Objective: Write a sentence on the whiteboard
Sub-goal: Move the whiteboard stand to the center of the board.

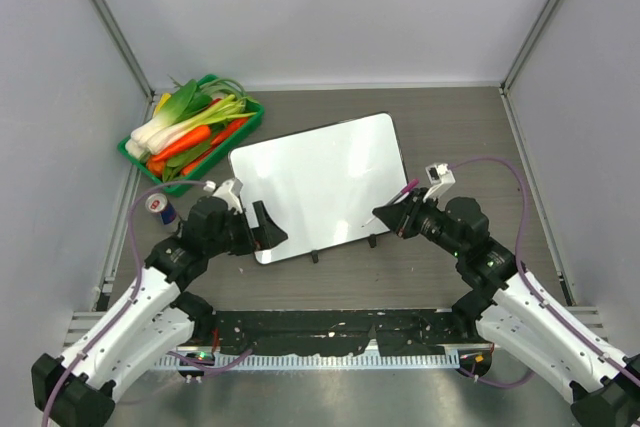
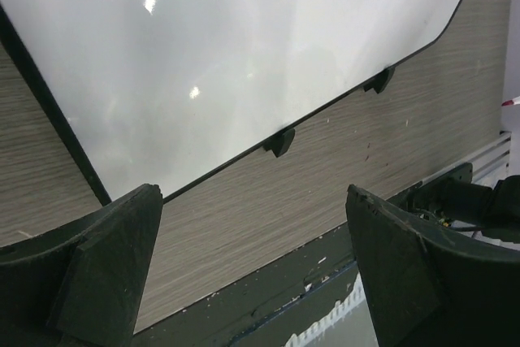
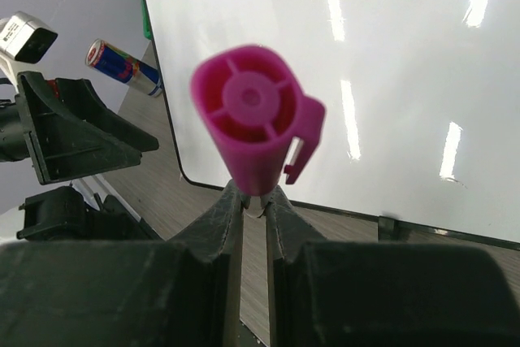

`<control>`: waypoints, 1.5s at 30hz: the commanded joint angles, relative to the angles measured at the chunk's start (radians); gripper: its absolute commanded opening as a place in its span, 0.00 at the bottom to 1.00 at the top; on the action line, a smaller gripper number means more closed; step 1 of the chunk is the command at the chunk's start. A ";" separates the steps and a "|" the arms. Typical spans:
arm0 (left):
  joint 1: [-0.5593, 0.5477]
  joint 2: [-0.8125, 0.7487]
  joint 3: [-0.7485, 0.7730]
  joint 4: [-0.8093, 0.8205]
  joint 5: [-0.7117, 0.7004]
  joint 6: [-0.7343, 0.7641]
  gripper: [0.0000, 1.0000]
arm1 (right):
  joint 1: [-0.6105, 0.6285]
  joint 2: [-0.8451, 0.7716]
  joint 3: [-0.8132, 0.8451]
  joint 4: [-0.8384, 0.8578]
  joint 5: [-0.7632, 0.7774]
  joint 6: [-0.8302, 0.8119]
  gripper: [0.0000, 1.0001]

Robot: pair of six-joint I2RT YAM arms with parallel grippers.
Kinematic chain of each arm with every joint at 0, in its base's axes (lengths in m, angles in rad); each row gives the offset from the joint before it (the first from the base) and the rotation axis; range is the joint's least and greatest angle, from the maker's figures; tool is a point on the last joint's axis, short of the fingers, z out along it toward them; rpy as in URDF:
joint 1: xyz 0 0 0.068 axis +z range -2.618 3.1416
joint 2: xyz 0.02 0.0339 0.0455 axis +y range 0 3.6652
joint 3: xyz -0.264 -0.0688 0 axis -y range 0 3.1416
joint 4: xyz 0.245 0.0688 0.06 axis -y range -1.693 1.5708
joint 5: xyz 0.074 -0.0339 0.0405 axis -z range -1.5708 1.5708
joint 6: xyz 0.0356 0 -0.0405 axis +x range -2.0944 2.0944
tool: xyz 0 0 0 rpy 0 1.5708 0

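Whiteboard [image 1: 320,182] was the fixed mark for everything else: it lay flat on the wooden table [image 1: 450,127], between the two grippers, with a green tray of vegetables [image 1: 252,115] just beside its far left corner and a drink can [image 1: 160,209] off its left short edge. Its long axis ran left to right, the right end swung somewhat farther from the arms, and its two black clips sat on the near long edge. The right gripper [image 1: 385,215] was at the board's near right corner, fingers pressed together on a magenta marker [image 1: 410,187] whose clipped end stood up toward the wrist camera. The writing end stuck out below the fingers, and I could see that it was bared. The left gripper [image 1: 268,232] hovered at the near left corner, spread wide and holding nothing. The blank surface lay away and to the left of the marker hand, so writing looked to call for a reach across the long axis toward the left end. The board looked glossy white with a thin black frame and rounded corners, and no line of writing showed on it.
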 commanded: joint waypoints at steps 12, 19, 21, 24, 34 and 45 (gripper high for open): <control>-0.529 0.248 0.121 -0.056 -0.509 -0.199 0.94 | -0.004 0.018 0.031 0.111 0.025 -0.041 0.01; -0.755 0.452 0.228 -0.101 -0.732 -0.342 0.93 | -0.004 -0.016 0.038 0.068 0.068 -0.049 0.01; -0.793 0.509 0.248 -0.099 -0.765 -0.368 0.93 | -0.002 -0.018 0.039 0.062 0.065 -0.053 0.01; -0.832 0.613 0.279 -0.121 -0.799 -0.415 0.93 | -0.004 -0.019 0.039 0.059 0.073 -0.059 0.01; -0.861 0.765 0.269 0.005 -0.813 -0.464 0.90 | -0.002 -0.001 0.041 0.051 0.079 -0.056 0.01; -0.861 0.941 0.301 -0.015 -0.900 -0.564 0.70 | -0.004 -0.008 0.038 0.046 0.100 -0.069 0.01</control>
